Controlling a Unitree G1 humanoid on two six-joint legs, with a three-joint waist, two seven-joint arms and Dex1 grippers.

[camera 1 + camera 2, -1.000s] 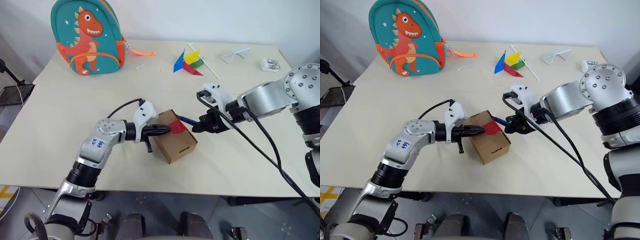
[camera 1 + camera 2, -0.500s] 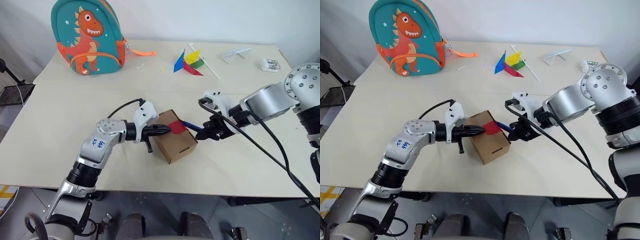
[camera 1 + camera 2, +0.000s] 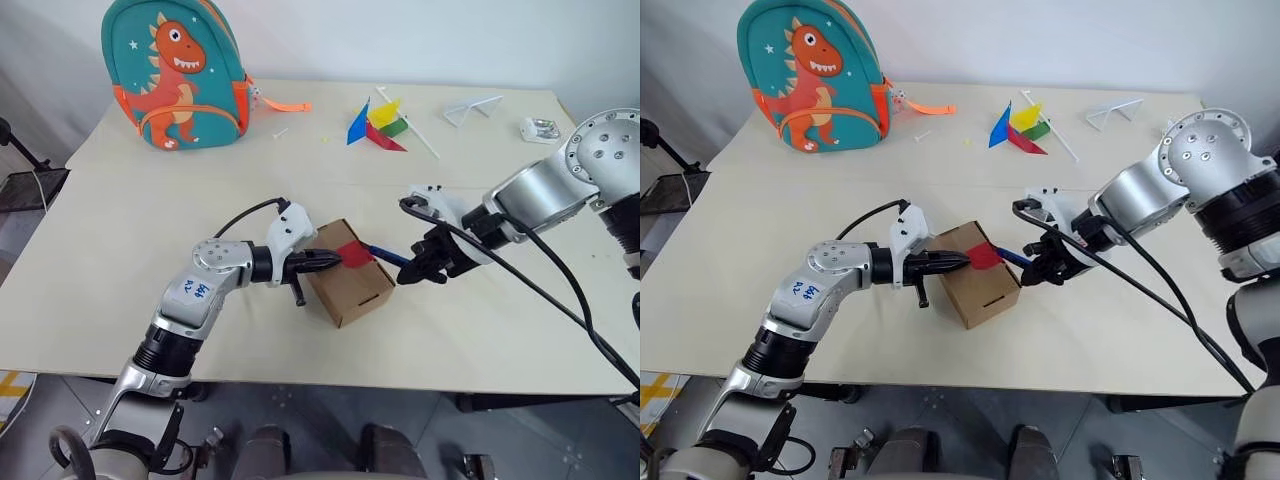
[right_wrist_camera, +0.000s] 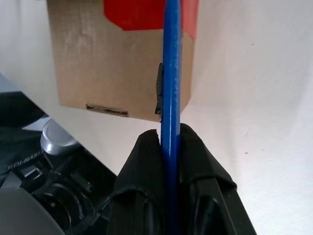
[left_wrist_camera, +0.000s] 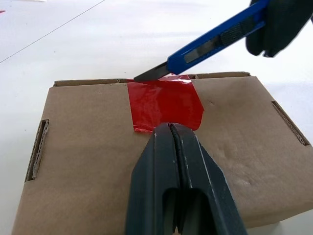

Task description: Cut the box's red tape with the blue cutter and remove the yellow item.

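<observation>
The box [image 3: 348, 272] sits on the worktop [image 3: 120, 250] toward the near edge, roughly midway along it, turned at an angle to that edge. The red tape [image 5: 164, 104] lies across the top panel and folds over the far upper edge.

Left arm: extended low over the worktop, forearm nearly level, wrist angled toward the box. The left tool [image 5: 169, 128] has its two black fingers pressed together with nothing between them; the tips rest on the box top at the near edge of the red tape.

Right arm: elbow raised, forearm reaching in from the right-hand side, wrist bent steeply downward. The right tool [image 3: 430, 268] is clamped on the blue cutter [image 5: 215, 41], gripping its rear end, fingers closed against the handle on both sides. The cutter slopes down toward the box; its exposed blade tip meets the red tape at the far top edge.

Far left corner: a dinosaur backpack [image 3: 175, 72], upright. Far edge, right of centre: a multicoloured pinwheel [image 3: 378, 125] lying flat.
</observation>
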